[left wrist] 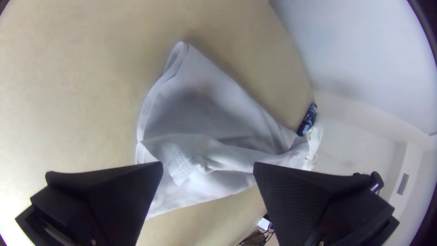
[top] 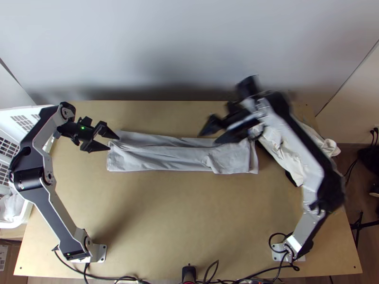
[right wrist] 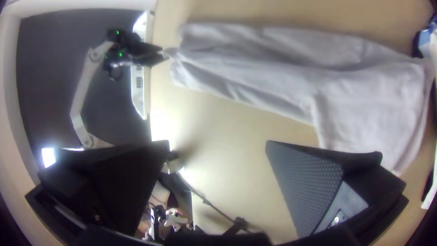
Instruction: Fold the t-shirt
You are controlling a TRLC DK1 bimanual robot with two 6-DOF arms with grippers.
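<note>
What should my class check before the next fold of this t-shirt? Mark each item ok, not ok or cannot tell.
1. Left gripper open: ok.
2. Right gripper open: ok.
3. T-shirt on the table, laid as a long strip: ok.
4. Strip smooth, without creases: not ok; creases run along it.
5. Left gripper beside one end of the strip: ok.
6. T-shirt clear of the white cloth pile: cannot tell; the right arm partly covers that area.

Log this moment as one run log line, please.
task: fold t-shirt | cloth: long, creased strip on table | left gripper: open, by one end | right gripper: open, near far edge | held: nothing
</note>
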